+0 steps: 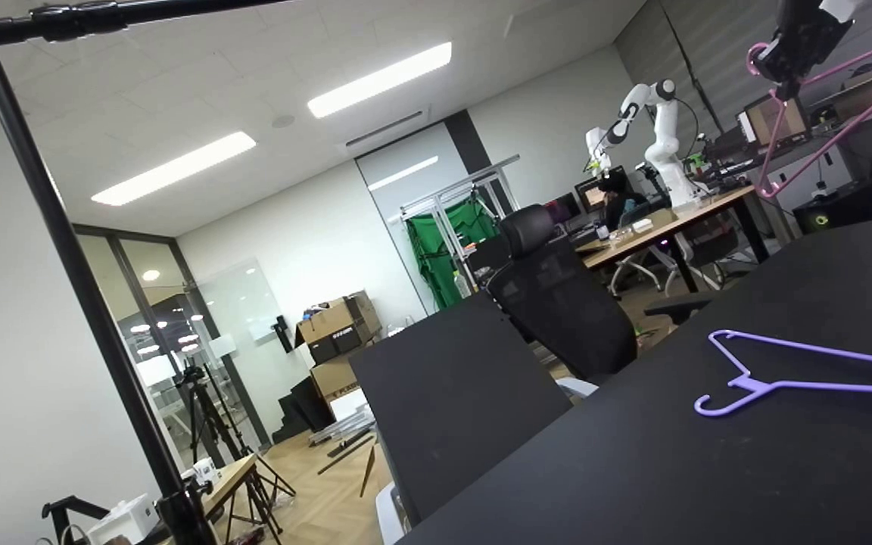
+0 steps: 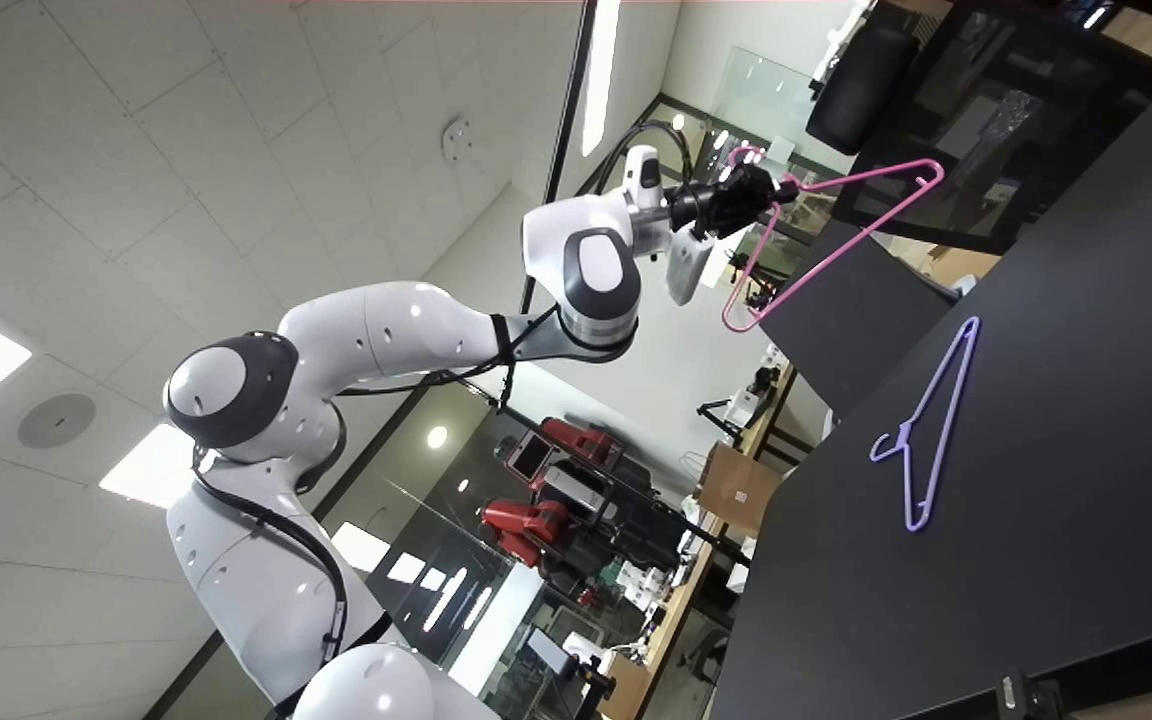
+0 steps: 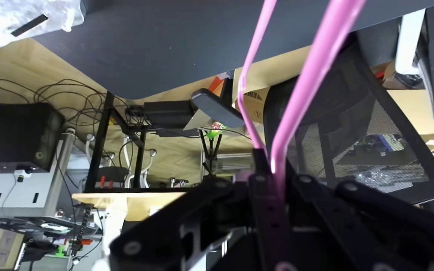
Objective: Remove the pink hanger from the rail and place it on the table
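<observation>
The pink hanger point(image 1: 772, 144) is in the air at the upper right in an exterior view, and it also shows in an exterior view point(image 2: 848, 246). My gripper point(image 2: 786, 188) is shut on it just below the hook. The hook pokes out past the fingers and touches no rail in view. In the wrist view the fingers point(image 3: 268, 162) pinch the pink rods point(image 3: 309, 75), which spread away from the jaws. The black table point(image 2: 1036, 560) lies apart from the hanger and also shows in an exterior view point(image 1: 595, 469).
A purple hanger point(image 1: 751, 384) lies flat on the table and shows in both exterior views point(image 2: 948, 425). A black rail stand point(image 1: 65, 227) rises at the left. A black mesh chair point(image 1: 565, 303) stands at the table's edge. A silvery slotted item point(image 3: 32, 19) lies on the table.
</observation>
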`<state>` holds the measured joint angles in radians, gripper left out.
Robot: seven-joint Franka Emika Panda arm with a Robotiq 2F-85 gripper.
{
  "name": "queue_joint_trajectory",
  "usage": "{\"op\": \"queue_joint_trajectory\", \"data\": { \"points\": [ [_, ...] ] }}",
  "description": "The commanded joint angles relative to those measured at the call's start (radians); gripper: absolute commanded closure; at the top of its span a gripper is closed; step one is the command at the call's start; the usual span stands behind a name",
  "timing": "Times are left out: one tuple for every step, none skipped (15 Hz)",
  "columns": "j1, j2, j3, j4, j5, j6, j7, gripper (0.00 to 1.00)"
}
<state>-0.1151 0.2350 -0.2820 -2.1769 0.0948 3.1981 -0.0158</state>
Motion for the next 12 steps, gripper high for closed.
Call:
{"op": "queue_joint_trajectory", "data": {
  "points": [
    [0.002,-0.001,0.0,0.003,0.0,-0.003,0.0,0.93],
    [0.003,-0.003,0.0,0.004,0.0,-0.007,0.0,0.93],
    [-0.019,-0.005,0.019,0.006,-0.022,-0.009,0.016,0.93],
    [-0.019,-0.005,0.019,0.006,-0.022,-0.009,0.016,0.93],
    [-0.019,-0.005,0.018,0.006,-0.022,-0.009,0.016,0.93],
    [-0.019,-0.005,0.018,0.006,-0.022,-0.009,0.016,0.93],
    [-0.019,-0.005,0.018,0.006,-0.022,-0.01,0.016,0.93],
    [-0.019,-0.005,0.018,0.006,-0.022,-0.01,0.016,0.98],
    [0.016,0.028,-0.016,0.005,-0.007,0.05,0.009,0.98],
    [0.026,0.065,-0.025,-0.001,-0.008,0.127,0.012,0.98],
    [0.041,0.1,-0.04,-0.004,-0.003,0.202,0.011,0.98],
    [0.057,0.143,-0.053,-0.006,0.01,0.288,0.004,0.98]
  ]
}}
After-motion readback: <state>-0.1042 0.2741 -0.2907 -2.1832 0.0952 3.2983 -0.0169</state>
